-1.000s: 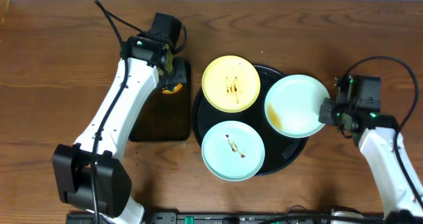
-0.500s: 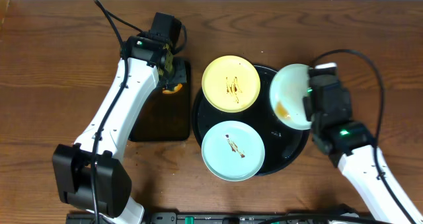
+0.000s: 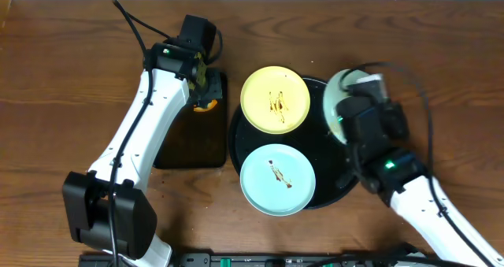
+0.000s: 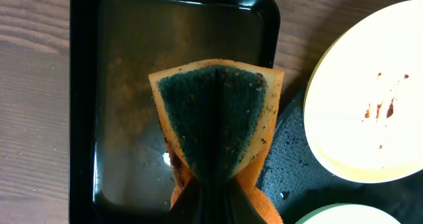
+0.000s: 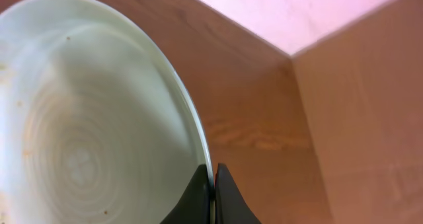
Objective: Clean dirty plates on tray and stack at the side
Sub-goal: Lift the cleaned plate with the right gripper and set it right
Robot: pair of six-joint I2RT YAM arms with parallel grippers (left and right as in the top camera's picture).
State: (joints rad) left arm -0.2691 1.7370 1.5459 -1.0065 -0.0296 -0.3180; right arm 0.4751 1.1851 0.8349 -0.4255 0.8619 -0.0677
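The round black tray (image 3: 324,161) holds a pale yellow plate (image 3: 275,99) and a light blue plate (image 3: 277,179), both with brown smears. My right gripper (image 3: 344,119) is shut on the rim of the second light blue plate (image 3: 332,101) and holds it tilted up on edge over the tray's right side. The right wrist view shows that plate (image 5: 86,131) with my jaws (image 5: 213,184) pinching its rim. My left gripper (image 4: 218,201) is shut on an orange sponge with a dark green face (image 4: 215,118), above the rectangular black tray (image 4: 125,85). The yellow plate also shows in the left wrist view (image 4: 363,105).
The rectangular black tray (image 3: 189,137) lies left of the round tray on the brown wooden table (image 3: 63,78). The left arm (image 3: 150,117) reaches across the table's left half. A pale wall (image 5: 291,12) shows behind the table.
My right gripper has lifted the light blue plate off the tray's right side and tipped it on edge. The left arm and sponge have not moved.
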